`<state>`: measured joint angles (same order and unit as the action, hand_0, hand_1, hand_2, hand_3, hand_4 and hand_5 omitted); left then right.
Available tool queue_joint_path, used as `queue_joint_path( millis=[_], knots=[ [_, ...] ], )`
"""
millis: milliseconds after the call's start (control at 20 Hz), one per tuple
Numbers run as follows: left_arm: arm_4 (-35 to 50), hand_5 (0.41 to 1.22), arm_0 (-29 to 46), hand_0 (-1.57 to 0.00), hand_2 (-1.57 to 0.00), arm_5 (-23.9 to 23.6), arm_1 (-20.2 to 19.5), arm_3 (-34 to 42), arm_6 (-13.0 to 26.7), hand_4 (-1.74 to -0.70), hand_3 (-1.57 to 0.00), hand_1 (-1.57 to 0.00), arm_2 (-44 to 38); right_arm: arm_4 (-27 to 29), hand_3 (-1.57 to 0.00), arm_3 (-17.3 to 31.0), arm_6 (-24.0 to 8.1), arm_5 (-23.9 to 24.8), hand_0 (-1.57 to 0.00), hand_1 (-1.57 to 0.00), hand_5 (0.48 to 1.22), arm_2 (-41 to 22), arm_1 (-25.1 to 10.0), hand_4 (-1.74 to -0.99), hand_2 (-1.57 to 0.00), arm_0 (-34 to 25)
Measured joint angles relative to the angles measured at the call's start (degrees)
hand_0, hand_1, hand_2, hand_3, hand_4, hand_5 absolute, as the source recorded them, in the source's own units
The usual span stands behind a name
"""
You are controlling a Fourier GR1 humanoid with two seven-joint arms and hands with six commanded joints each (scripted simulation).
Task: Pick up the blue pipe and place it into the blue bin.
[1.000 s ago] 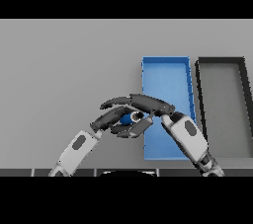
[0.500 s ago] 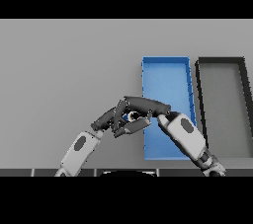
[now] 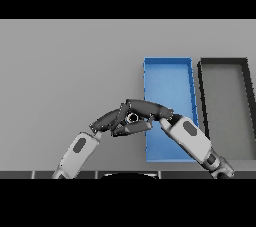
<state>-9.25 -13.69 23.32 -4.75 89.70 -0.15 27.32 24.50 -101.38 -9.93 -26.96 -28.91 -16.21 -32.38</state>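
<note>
The blue pipe [image 3: 132, 118] shows only as a small round end between my two hands, just left of the blue bin [image 3: 168, 73]. My right hand [image 3: 159, 111] reaches in from the lower right. Its fingers lie over the pipe and its thumb curls under it, so it is shut on the pipe. From the lower left, my left hand [image 3: 106, 120] meets the same spot, with fairly straight fingers touching the pipe's left side. Most of the pipe's length is hidden by the hands.
A black bin [image 3: 245, 71] stands directly right of the blue bin, their long walls side by side. My right forearm [image 3: 192, 138] crosses the blue bin's near end. Grey table [image 3: 65, 71] stretches away to the left and back.
The right hand's fingers and thumb have drawn in round the pipe, which now shows far less blue. The left hand has stayed nearly where it was. The left hand stays left of the blue bin, while the right reaches over the bin's near left part.
</note>
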Motion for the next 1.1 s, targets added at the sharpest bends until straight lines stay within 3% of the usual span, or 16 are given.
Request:
queue_joint_path(
  millis=[200,400,650,800,850,950,1100],
  knots=[
    [-2.5,0.849,0.1,-0.19,-0.16,0.1,-0.1,-0.3,-2.3,-0.97,-0.18,-0.18,-0.9,-0.1,-1.56,-0.2,-0.4,0.3,-1.57,-1.57,1.214,-0.8,1.1,-1.495,-1.57,-0.6],
    [-3.1,0.664,0.1,-0.08,-0.07,-0.7,0.0,0.2,-1.2,-0.89,-0.07,-0.07,-0.9,-1.1,-1.57,0.3,-0.7,0.3,-1.57,-1.57,1.218,-0.2,1.0,-1.495,-1.57,-0.8],
    [-2.0,0.576,0.4,-0.03,-0.02,-0.4,1.0,-1.5,0.3,-0.89,-0.02,-0.02,-1.5,-0.4,-1.57,1.0,-0.7,-0.6,-1.57,-1.57,1.22,0.5,1.1,-1.489,-1.57,-0.8],
    [-2.1,0.555,0.3,-0.01,-0.01,-1.2,1.4,-1.5,2.0,-0.9,-0.01,-0.01,-1.8,1.9,-1.57,0.7,-2.6,0.7,-1.57,-1.57,1.221,1.2,1.8,-1.49,-1.57,-1.5],
    [-1.9,0.548,0.6,-0.01,-0.01,-1.1,1.3,-0.8,2.3,-0.9,-0.01,-0.01,-1.8,3.6,-1.57,0.3,-3.9,1.0,-1.57,-1.57,1.221,1.4,1.7,-1.491,-1.57,-1.4],
    [-1.4,0.534,0.4,-0.01,0.0,-0.7,1.5,-1.1,3.5,-0.91,-0.01,-0.01,-1.9,9.0,-1.57,-1.5,-7.6,3.0,-1.57,-1.57,1.221,2.2,1.7,-1.581,-1.57,-2.3],
    [-1.0,0.507,1.0,0.0,0.0,-0.1,1.5,-0.7,4.0,-0.92,0.0,0.0,-1.6,19.4,-1.57,-2.7,-12.0,6.6,-1.57,-1.57,1.221,5.6,-1.3,-1.659,-1.57,-6.3]
  ],
)
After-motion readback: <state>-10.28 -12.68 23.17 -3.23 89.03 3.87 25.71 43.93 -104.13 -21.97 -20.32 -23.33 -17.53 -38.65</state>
